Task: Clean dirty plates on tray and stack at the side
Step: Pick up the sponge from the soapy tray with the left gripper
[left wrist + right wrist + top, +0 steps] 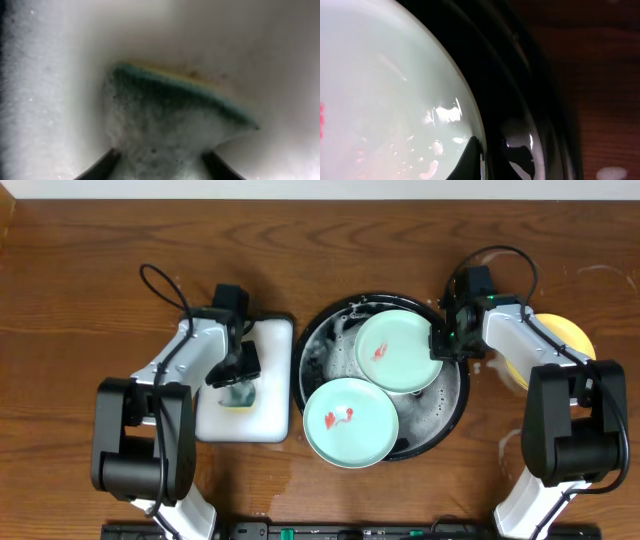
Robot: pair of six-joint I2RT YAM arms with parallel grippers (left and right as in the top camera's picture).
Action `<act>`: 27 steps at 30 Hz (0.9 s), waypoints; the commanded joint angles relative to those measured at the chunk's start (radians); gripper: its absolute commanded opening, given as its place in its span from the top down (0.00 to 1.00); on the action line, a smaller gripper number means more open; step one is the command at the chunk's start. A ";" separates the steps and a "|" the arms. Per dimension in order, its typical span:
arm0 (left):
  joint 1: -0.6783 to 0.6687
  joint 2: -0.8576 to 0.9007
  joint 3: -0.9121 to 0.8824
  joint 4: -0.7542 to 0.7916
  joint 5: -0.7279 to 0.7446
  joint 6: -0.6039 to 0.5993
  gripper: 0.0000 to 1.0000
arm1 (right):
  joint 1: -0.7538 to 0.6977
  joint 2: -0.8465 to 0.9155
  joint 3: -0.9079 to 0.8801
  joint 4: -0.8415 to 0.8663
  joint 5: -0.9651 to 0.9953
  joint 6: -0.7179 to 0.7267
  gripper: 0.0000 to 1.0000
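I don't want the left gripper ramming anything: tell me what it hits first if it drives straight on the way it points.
The left gripper meets the soapy green-and-yellow sponge first; it sits between the fingers. Behind it lies the floor of the white tray, though depth is unclear.

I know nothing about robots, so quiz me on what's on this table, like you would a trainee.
1. True or false: the yellow plate lies in the black tray.
2. The left gripper pinches: A) a cup, B) a sponge, C) a spoon?
3. Fill in: the right gripper holds the far green plate by its ___.
Key: 1 false; 2 B; 3 rim.
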 commanded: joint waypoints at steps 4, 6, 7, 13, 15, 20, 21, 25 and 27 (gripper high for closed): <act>-0.013 0.020 -0.149 0.146 -0.029 0.017 0.92 | 0.004 0.040 -0.019 -0.019 0.005 -0.003 0.99; -0.013 0.008 -0.123 0.106 -0.029 0.029 0.92 | 0.004 0.040 -0.019 -0.021 0.005 -0.003 0.99; -0.013 -0.012 -0.082 0.056 -0.029 0.030 0.89 | 0.004 0.040 -0.019 -0.023 0.005 -0.003 0.99; -0.013 -0.119 0.054 -0.125 -0.029 0.029 0.38 | 0.004 0.040 -0.019 -0.023 0.005 -0.003 0.99; -0.013 -0.151 0.053 -0.159 -0.030 0.029 0.36 | 0.004 0.040 -0.019 -0.023 0.005 -0.003 0.99; -0.013 -0.157 -0.029 -0.163 -0.030 0.027 0.36 | 0.004 0.040 -0.019 -0.026 0.005 -0.003 0.99; -0.013 -0.157 -0.060 -0.132 -0.030 0.027 0.36 | 0.004 0.040 -0.019 -0.026 0.005 -0.003 0.99; -0.013 -0.152 -0.218 0.074 -0.029 0.023 0.37 | 0.004 0.040 -0.019 -0.026 0.005 -0.003 0.99; -0.013 -0.150 -0.263 0.155 -0.023 0.023 0.56 | 0.004 0.040 -0.019 -0.025 0.005 -0.003 0.99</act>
